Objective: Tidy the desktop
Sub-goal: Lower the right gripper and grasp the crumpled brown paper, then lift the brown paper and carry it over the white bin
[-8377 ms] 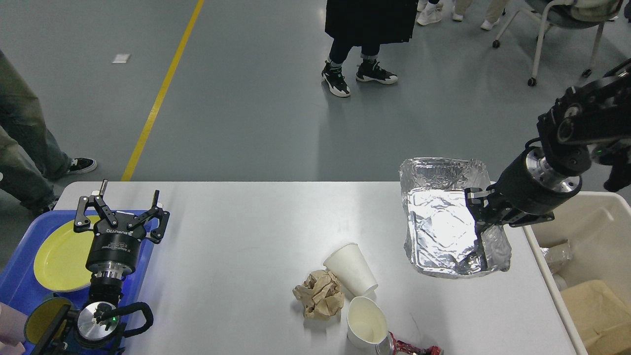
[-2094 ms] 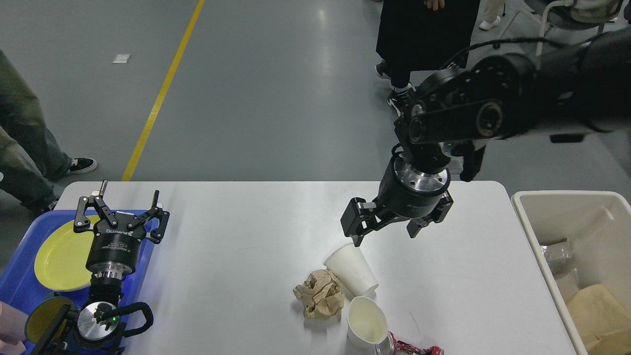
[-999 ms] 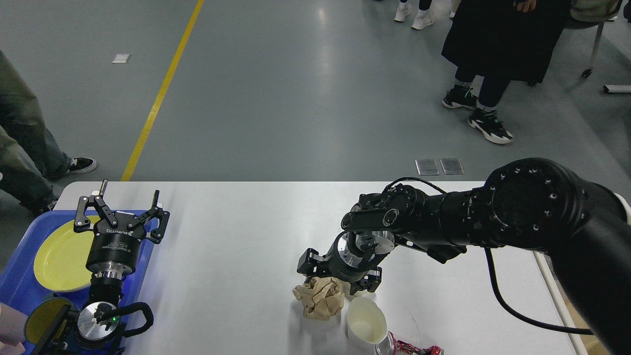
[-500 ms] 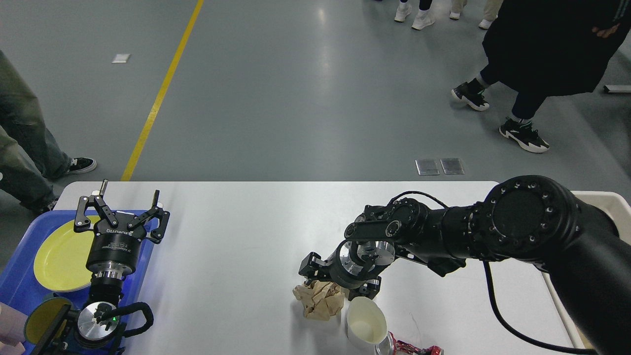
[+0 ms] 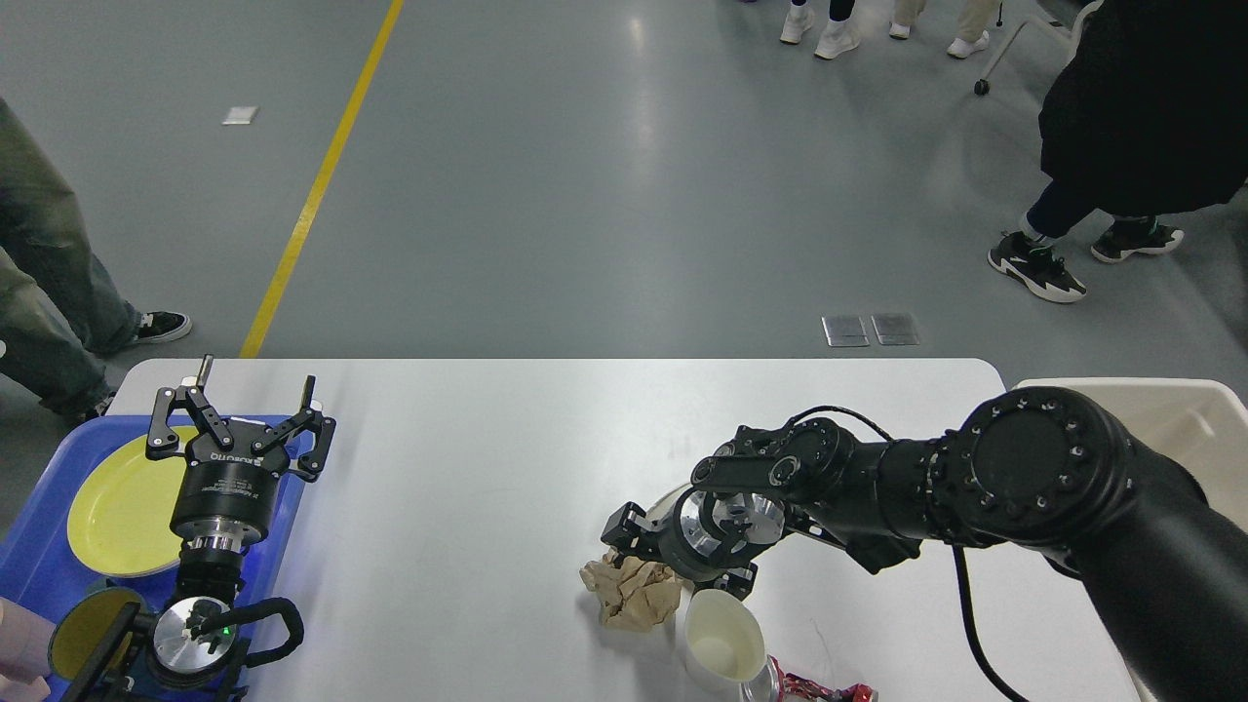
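The large white rectangular desktop [image 5: 487, 468] fills the lower view. At its left edge a blue plastic tray [image 5: 39, 546] holds a round yellow plate [image 5: 117, 507]; above it the left gripper [image 5: 241, 409] hangs spread wide, empty. Near its front edge the right gripper [image 5: 678, 565] is low over a lying white paper cup [image 5: 668, 499], its grip unclear, beside crumpled brown paper [image 5: 634, 593] and an upright white cup [image 5: 723, 642].

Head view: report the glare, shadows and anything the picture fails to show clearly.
Head view: sharp throughout; overhead light makes pale streaks on the grey floor and a soft sheen on the desktop; shadows are faint and short. The right gripper is dark and foreshortened, hiding most of the tipped paper cup; the left gripper shows clearly, open.
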